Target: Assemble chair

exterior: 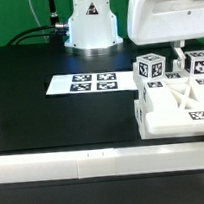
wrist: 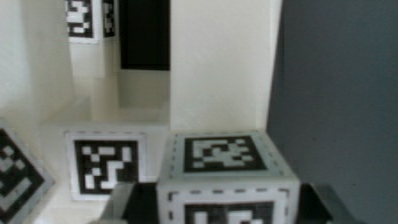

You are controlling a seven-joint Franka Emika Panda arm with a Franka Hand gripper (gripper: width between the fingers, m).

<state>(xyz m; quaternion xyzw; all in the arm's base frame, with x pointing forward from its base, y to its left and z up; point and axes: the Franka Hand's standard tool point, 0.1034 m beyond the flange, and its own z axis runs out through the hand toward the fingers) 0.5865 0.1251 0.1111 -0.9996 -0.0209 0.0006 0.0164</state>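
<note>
Chair part-built; pincer shut on a post top

Chair [exterior: 175, 96] sits on the black bench [exterior: 51, 109], just to the exterior view's right of the marker board [exterior: 81, 84] and just behind the long white border rail [exterior: 105, 163]. Slab, X-braced panel and several tagged square posts appear joined into one cluster, so judged well along; no loose pieces show elsewhere on the bench. What remains cannot be told, as the arm housing hides the upper part. Wrist view: pincer [wrist: 217, 203] closed to a narrow gap, fingers [wrist: 125, 205] flanking the tagged post [wrist: 222, 172], judged gripped. Probable current step: seating or tightening this post; final fit unconfirmed
</note>
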